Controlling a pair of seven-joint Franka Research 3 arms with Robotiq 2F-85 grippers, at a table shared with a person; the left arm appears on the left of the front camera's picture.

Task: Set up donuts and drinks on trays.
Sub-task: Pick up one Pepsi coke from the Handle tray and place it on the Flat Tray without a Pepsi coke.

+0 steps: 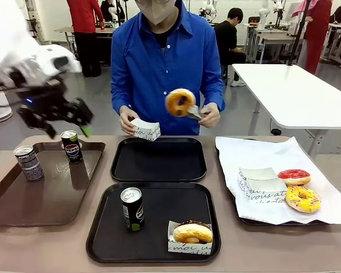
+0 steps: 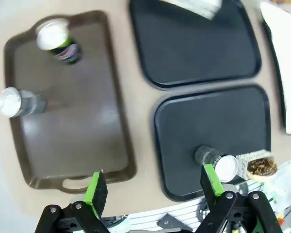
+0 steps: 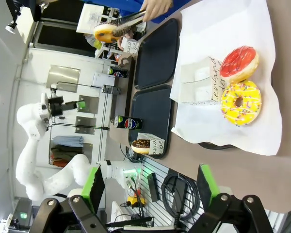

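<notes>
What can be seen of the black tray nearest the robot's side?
The near black tray looks like matte plastic, square with rounded corners and a raised rim. It lies flat on the tan table, just in front of its twin. A black-and-green can stands upright on its left half; a chocolate-topped donut in a printed paper sleeve lies in its front right corner.

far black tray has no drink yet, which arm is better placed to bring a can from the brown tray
Left. The left gripper is moving with open jaws high above the brown tray's side of the table; the right gripper is off beyond the paper-lined tray.
</notes>
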